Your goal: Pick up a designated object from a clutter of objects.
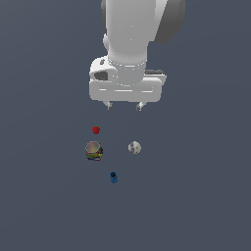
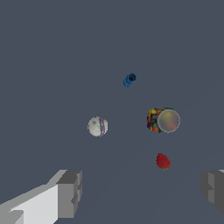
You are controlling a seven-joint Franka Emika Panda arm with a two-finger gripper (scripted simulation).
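4 items, one each: whitish ball (image 1: 134, 147) with faint purple band, right of grey-topped can (image 1: 94, 151); red lump (image 1: 96, 130), possibly strawberry; blue item (image 1: 113, 177). Gripper (image 1: 124, 106) spread wide, empty.

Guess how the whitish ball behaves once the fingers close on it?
The ball looks round, so a nudge would probably roll it. It sits apart from the can, so nothing would stop it. Off-centre fingers might squeeze it out sideways.
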